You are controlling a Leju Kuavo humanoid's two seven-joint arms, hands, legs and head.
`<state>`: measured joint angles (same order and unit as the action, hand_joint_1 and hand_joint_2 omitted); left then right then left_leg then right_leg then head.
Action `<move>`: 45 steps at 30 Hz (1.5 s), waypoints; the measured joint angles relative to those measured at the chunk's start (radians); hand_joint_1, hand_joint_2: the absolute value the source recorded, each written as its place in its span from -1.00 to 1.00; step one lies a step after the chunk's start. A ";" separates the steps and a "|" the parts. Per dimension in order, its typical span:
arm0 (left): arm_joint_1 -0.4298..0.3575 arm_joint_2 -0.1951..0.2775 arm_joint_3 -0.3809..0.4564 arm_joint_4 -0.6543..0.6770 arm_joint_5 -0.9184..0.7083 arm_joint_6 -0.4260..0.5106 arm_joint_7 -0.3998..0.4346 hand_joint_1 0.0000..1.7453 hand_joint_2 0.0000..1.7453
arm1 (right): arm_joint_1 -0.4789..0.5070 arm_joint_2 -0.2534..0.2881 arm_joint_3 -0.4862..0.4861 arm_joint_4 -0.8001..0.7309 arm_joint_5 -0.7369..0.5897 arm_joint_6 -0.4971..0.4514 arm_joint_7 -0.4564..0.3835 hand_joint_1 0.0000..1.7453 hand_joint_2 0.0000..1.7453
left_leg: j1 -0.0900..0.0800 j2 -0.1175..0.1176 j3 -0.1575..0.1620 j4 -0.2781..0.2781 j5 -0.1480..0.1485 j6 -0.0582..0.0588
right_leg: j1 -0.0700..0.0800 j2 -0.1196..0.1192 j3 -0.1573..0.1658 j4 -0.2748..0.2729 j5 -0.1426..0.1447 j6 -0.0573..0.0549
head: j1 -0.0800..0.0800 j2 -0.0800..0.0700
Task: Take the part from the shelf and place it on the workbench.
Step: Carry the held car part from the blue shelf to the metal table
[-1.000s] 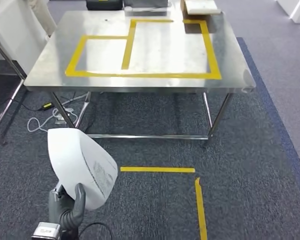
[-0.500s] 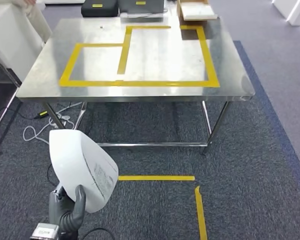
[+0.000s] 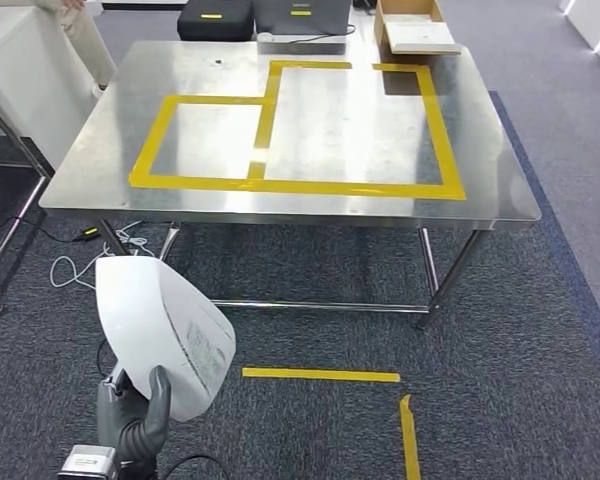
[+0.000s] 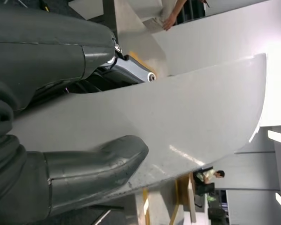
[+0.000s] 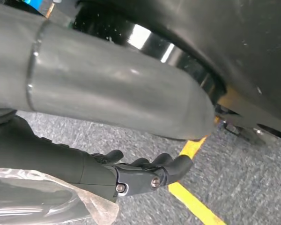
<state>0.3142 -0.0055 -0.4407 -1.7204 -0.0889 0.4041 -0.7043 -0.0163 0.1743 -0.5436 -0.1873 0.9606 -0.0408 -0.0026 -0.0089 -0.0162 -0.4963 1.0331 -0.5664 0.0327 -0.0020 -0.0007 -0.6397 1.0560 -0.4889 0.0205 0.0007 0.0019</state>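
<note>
The left hand (image 3: 135, 425) holds the white part (image 3: 161, 335) by its lower edge, thumb pressed on one face and darker fingers (image 4: 96, 161) wrapped on the other, carrying it low over the carpet, well short of the steel bench (image 3: 478, 170) with its yellow tape outlines (image 3: 297, 185). The part looks like a thin, curved, rigid shell with a smooth, likely slippery skin and probably little weight, so a firm clamp near the edge, gripping both faces, seems right. The right hand (image 5: 146, 176) hangs with fingers loosely curled, holding nothing.
</note>
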 joint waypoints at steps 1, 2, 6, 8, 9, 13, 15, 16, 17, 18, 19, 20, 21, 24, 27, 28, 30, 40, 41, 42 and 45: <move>0.000 0.000 0.000 0.000 0.000 0.000 0.000 1.00 1.00 | 0.001 0.000 0.000 0.000 0.000 0.000 0.000 -1.00 -1.00 | 0.000 -0.001 0.008 0.001 -0.003 -0.006 | 0.002 0.000 0.004 -0.003 -0.003 -0.004 | 0.000 0.000; -0.001 0.000 0.001 -0.001 0.000 0.000 0.000 1.00 1.00 | 0.001 0.000 0.000 0.000 0.000 0.000 0.000 -1.00 -1.00 | 0.000 -0.001 0.012 0.005 -0.003 -0.011 | 0.001 0.000 0.017 -0.008 -0.002 -0.009 | 0.000 0.000; -0.003 0.000 0.002 -0.003 -0.004 0.004 0.000 1.00 1.00 | -0.002 0.000 -0.001 0.000 0.001 0.000 -0.002 -1.00 -1.00 | 0.006 0.003 -0.053 0.148 -0.013 -0.034 | -0.007 0.000 0.072 -0.030 -0.015 -0.027 | -0.010 0.000; -0.002 0.000 0.002 -0.003 -0.003 0.006 0.000 1.00 1.00 | -0.004 0.000 -0.001 0.000 0.002 0.000 -0.003 -1.00 -1.00 | 0.012 0.003 -0.121 0.233 -0.060 -0.044 | -0.007 0.001 0.090 -0.032 -0.030 -0.028 | -0.012 0.000; -0.001 0.000 0.002 -0.003 -0.003 0.006 0.000 1.00 1.00 | -0.004 0.000 -0.001 0.000 0.002 0.000 -0.003 -1.00 -1.00 | 0.014 0.003 -0.141 0.254 -0.078 -0.046 | -0.007 0.001 0.096 -0.032 -0.036 -0.028 | -0.012 0.000; 0.000 0.001 0.002 -0.003 -0.003 0.007 0.000 1.00 1.00 | -0.002 0.000 -0.002 0.000 0.006 -0.002 -0.011 -1.00 -1.00 | 0.016 0.004 -0.157 0.209 -0.052 -0.045 | -0.008 0.001 0.118 -0.032 -0.057 -0.025 | -0.012 0.000; 0.004 0.001 0.003 -0.003 -0.005 0.009 0.000 1.00 1.00 | -0.001 0.001 -0.002 0.000 0.014 -0.007 -0.029 -1.00 -1.00 | 0.011 0.007 -0.153 0.103 0.032 -0.035 | -0.006 0.002 0.154 -0.033 -0.090 -0.015 | -0.011 0.000; 0.006 0.001 0.003 -0.003 -0.005 0.011 0.000 1.00 1.00 | -0.002 0.001 -0.003 0.000 0.018 -0.009 -0.038 -1.00 -1.00 | 0.008 0.009 -0.147 0.049 0.078 -0.028 | -0.006 0.002 0.169 -0.036 -0.107 -0.007 | -0.011 0.000; 0.007 0.001 0.004 -0.003 -0.006 0.011 0.001 1.00 1.00 | -0.003 0.001 -0.003 0.000 0.018 -0.010 -0.040 -1.00 -1.00 | 0.005 0.010 -0.146 0.044 0.078 -0.021 | -0.005 0.002 0.179 -0.035 -0.109 0.000 | -0.010 0.000; 0.008 0.000 0.004 -0.004 -0.006 0.011 0.001 1.00 1.00 | -0.004 0.001 -0.003 0.000 0.018 -0.011 -0.041 -1.00 -1.00 | 0.005 0.010 -0.138 0.037 0.076 -0.013 | -0.005 0.002 0.183 -0.035 -0.110 0.007 | -0.010 0.000; 0.009 -0.001 0.005 -0.005 -0.006 0.011 0.001 1.00 1.00 | -0.005 0.001 -0.003 0.000 0.018 -0.011 -0.042 -1.00 -1.00 | 0.006 0.010 -0.127 0.030 0.082 -0.006 | -0.005 0.001 0.190 -0.032 -0.111 0.013 | -0.009 0.000; 0.009 -0.001 0.006 -0.006 -0.006 0.011 0.001 1.00 1.00 | -0.006 0.001 -0.003 -0.001 0.019 -0.012 -0.043 -1.00 -1.00 | 0.008 0.010 -0.116 0.023 0.082 0.001 | -0.005 0.001 0.189 -0.013 -0.111 0.017 | -0.007 0.000; 0.008 -0.002 0.006 -0.007 -0.006 0.011 0.000 1.00 1.00 | -0.007 0.001 -0.003 -0.001 0.019 -0.012 -0.044 -1.00 -1.00 | 0.010 0.010 -0.104 0.018 0.081 0.006 | -0.006 0.001 0.171 0.020 -0.121 0.020 | -0.004 0.000; 0.009 -0.004 0.007 -0.008 -0.006 0.011 0.000 1.00 1.00 | -0.010 0.001 -0.003 -0.001 0.018 -0.012 -0.046 -1.00 -1.00 | 0.009 0.010 -0.085 0.013 0.065 0.016 | -0.007 0.001 0.047 0.192 -0.192 0.026 | -0.001 0.000; 0.012 -0.006 0.008 -0.008 -0.006 0.011 0.000 1.00 1.00 | -0.003 0.001 -0.003 -0.001 0.016 -0.011 -0.047 -1.00 -1.00 | 0.008 0.005 -0.053 0.012 0.037 0.016 | -0.007 0.001 -0.022 0.208 -0.194 0.027 | 0.000 0.000; 0.012 -0.006 0.008 -0.008 -0.006 0.011 0.000 1.00 1.00 | -0.001 0.000 -0.003 -0.001 0.015 -0.010 -0.046 -1.00 -1.00 | 0.007 0.004 -0.038 0.012 0.026 0.015 | -0.007 0.001 -0.018 0.156 -0.149 0.024 | 0.000 0.000; 0.012 -0.006 0.009 -0.008 -0.006 0.011 0.001 1.00 1.00 | 0.002 0.000 -0.003 0.000 0.014 -0.009 -0.046 -1.00 -1.00 | 0.005 0.003 -0.012 0.013 0.002 0.008 | -0.005 0.000 -0.001 0.049 -0.056 0.017 | 0.000 0.000; 0.010 -0.006 0.013 -0.011 -0.004 0.010 0.000 1.00 1.00 | -0.002 0.000 -0.004 0.000 0.014 -0.004 -0.043 -1.00 -1.00 | 0.012 0.005 -0.134 0.266 -0.101 -0.044 | -0.013 0.000 0.098 -0.012 -0.058 -0.016 | -0.009 0.000; 0.011 -0.006 0.013 -0.011 -0.004 0.010 0.000 1.00 1.00 | -0.001 0.000 -0.004 0.000 0.014 -0.003 -0.043 -1.00 -1.00 | 0.013 0.005 -0.157 0.276 -0.107 -0.046 | -0.013 0.000 0.108 -0.012 -0.067 -0.015 | -0.009 0.000; 0.012 -0.005 0.013 -0.011 -0.004 0.010 0.000 1.00 1.00 | 0.000 0.000 -0.004 0.000 0.014 -0.003 -0.042 -1.00 -1.00 | 0.014 0.006 -0.166 0.257 -0.091 -0.045 | -0.013 0.001 0.121 -0.012 -0.077 -0.014 | -0.009 0.000; 0.013 -0.004 0.014 -0.011 -0.004 0.011 0.000 1.00 1.00 | 0.000 0.000 -0.004 0.000 0.014 -0.002 -0.043 -1.00 -1.00 | 0.011 0.009 -0.141 0.107 0.034 -0.038 | -0.013 0.002 0.151 -0.015 -0.105 -0.008 | -0.009 0.000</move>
<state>0.3269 -0.0099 -0.4270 -1.7313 -0.0933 0.4150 -0.7045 -0.0161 0.1742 -0.5471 -0.1876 0.9749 -0.0424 -0.0453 0.0018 -0.0070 -0.6378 1.1401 -0.5321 -0.0048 -0.0147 0.0011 -0.4889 1.0409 -0.5937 0.0125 -0.0082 0.0019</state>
